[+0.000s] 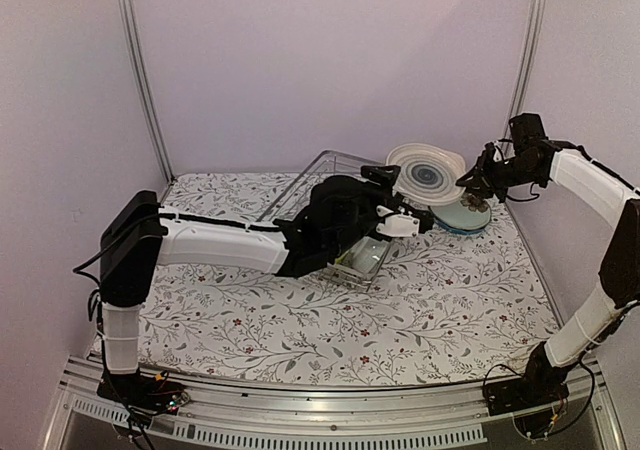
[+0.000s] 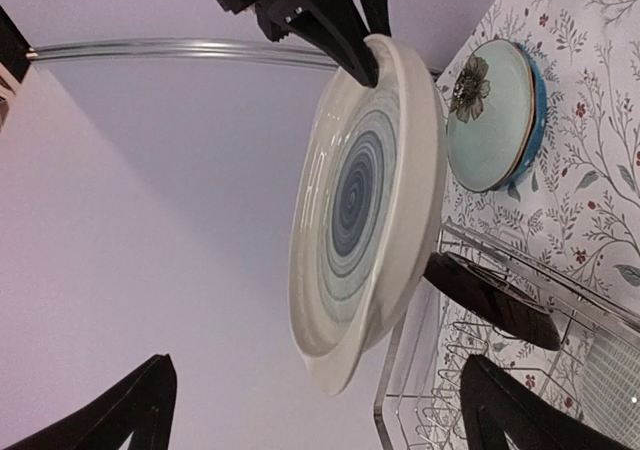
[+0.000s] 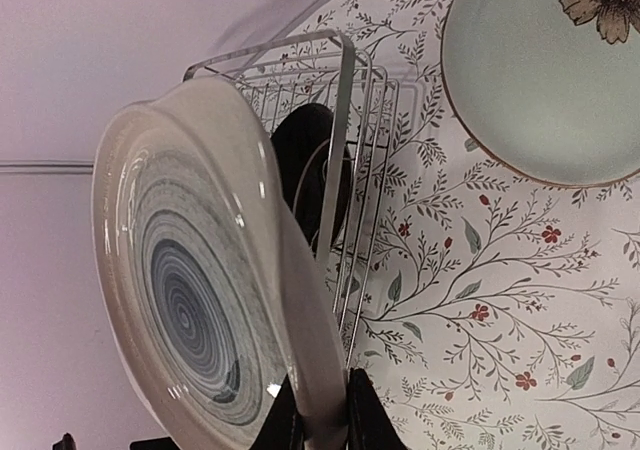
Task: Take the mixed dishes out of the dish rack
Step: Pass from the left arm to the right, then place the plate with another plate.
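My right gripper (image 1: 468, 182) (image 3: 320, 425) is shut on the rim of a white plate with blue-grey rings (image 1: 425, 173) (image 3: 200, 270) and holds it on edge in the air, just beyond the right end of the silver wire dish rack (image 1: 320, 165) (image 3: 350, 120). My left gripper (image 1: 393, 198) (image 2: 325, 415) is open and empty over the rack, its jaws spread wide and facing the white plate (image 2: 365, 210) without touching it. A dark red plate (image 2: 490, 295) (image 3: 305, 160) stands in the rack. A pale green flowered plate (image 1: 465, 213) (image 2: 485, 115) (image 3: 540, 70) lies on a blue plate (image 2: 538, 100) on the table.
The left arm lies across the rack and hides most of its contents; something yellow-green (image 1: 352, 260) shows at its near end. The flowered tablecloth (image 1: 300, 340) covers the table. Lilac walls and metal posts (image 1: 140, 70) close in the back and sides.
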Tool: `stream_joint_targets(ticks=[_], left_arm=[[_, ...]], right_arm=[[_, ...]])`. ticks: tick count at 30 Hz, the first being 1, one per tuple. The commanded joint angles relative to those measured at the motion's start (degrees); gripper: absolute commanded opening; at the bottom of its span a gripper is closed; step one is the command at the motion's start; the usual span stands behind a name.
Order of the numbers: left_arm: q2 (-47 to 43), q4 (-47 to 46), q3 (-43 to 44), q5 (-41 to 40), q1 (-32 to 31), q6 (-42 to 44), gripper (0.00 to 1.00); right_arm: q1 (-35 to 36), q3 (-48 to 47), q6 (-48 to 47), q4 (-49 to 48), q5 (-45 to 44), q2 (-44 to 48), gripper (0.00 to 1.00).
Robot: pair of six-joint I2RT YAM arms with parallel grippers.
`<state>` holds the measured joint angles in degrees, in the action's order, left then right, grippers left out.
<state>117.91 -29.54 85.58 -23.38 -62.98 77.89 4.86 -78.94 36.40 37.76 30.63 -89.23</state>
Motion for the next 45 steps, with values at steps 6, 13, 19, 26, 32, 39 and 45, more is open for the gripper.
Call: stream_joint_targets(ticks=[6,13,19,26,32,39,45], left_arm=[[-4.6,-1.0,-0.4,0.6,0.2,-3.7,1.0],[-5.2,-0.7,0.3,0.3,0.3,-5.3,1.0],[-5.0,-0.7,0.6,-0.3,0.3,-4.7,1.0],[-5.6,-0.4,0.6,-0.3,0.4,-5.3,1.0],[-5.4,-0.1,0.7,-0.2,0.4,-5.5,0.99],[-5.8,0.0,0.5,0.0,0.5,-5.9,0.99],[-5.6,-0.1,0.5,-0.1,0.5,-5.9,1.0]], right_arm=[[-11.5,3.0,4.4,-12.4,1.8,3.0,0.0],[-15.7,3.5,2.3,-13.5,-1.8,-0.2,0.0],[-15.9,3.6,2.4,-16.4,-2.4,-4.9,0.0],[-15.9,-0.3,-0.8,-15.4,-3.9,-11.0,0.0],[-15.9,-2.3,-2.1,-15.6,-4.8,-15.8,0.0],[-15.9,-3.8,-2.5,-16.4,-5.2,-19.2,0.0],[-15.9,-5.7,-2.0,-17.2,-5.4,-22.3,0.0]])
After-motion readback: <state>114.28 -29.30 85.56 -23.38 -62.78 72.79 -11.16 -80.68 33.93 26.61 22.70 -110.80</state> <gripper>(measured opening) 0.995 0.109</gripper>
